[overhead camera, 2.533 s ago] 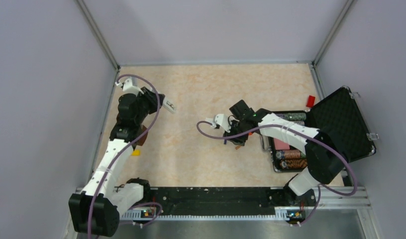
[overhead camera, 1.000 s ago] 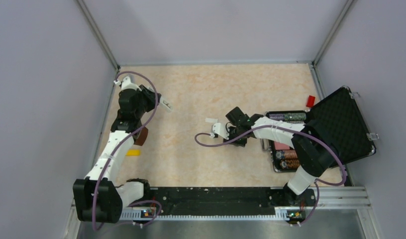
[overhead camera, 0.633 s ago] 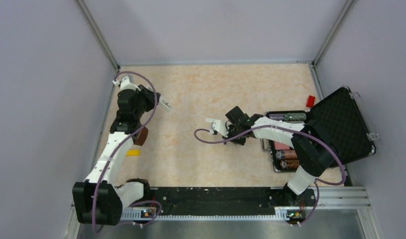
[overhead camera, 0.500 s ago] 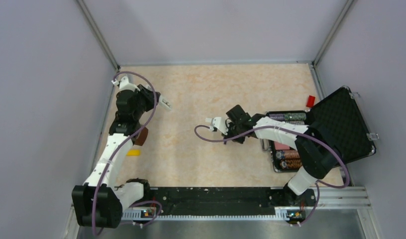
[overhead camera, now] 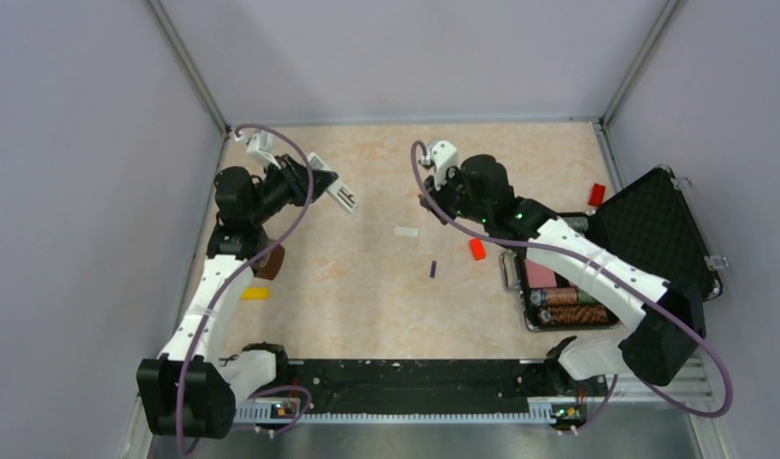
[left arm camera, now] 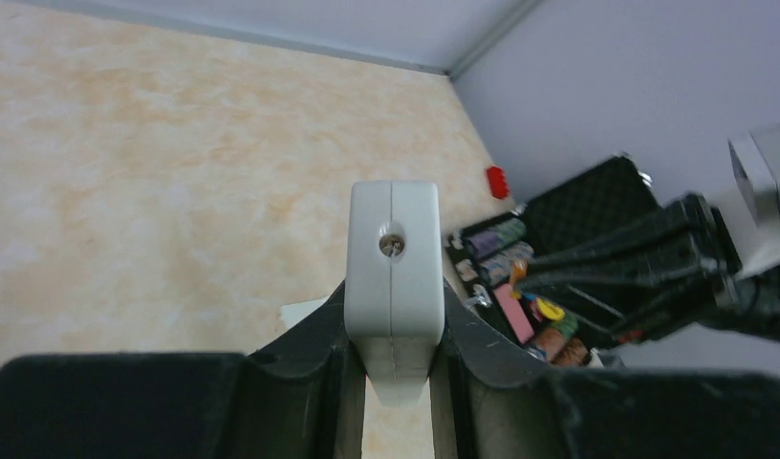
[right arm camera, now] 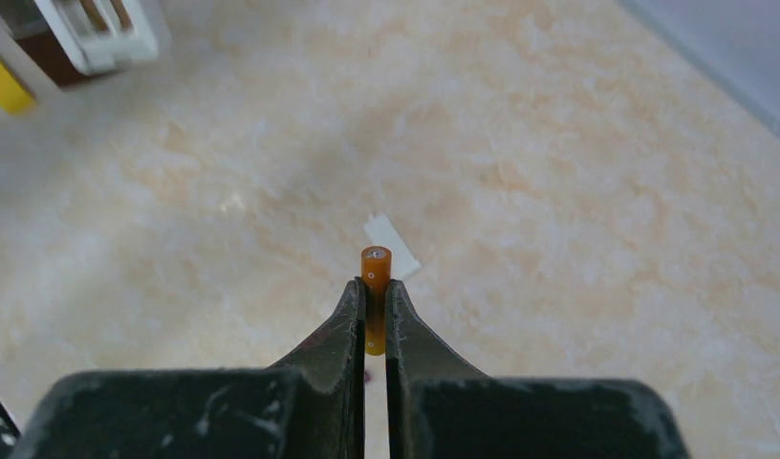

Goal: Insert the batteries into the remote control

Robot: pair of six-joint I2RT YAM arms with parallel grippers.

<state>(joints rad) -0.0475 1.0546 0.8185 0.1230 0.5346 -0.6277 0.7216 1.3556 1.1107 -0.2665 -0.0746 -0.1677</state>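
Pinching the orange-brown battery point(right arm camera: 375, 263), the right gripper point(right arm camera: 372, 304) held it off the table point(overhead camera: 367, 306), long axis running out past the fingertips. The remote control point(left arm camera: 394, 239) sat clamped in the left gripper point(left arm camera: 394, 311), up-left of that battery and well apart. The purple battery point(overhead camera: 433, 270), red block point(overhead camera: 477, 250) and white plate point(overhead camera: 406, 231) lay on the table below. Nothing stood in the gap.

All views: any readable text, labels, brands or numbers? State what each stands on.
No text is legible in any view.
Cells in the black case: patterned wrappers, too small to read.
Remote control: plain white surface with one screw hole, no lettering.
Orange battery: no marking shows.
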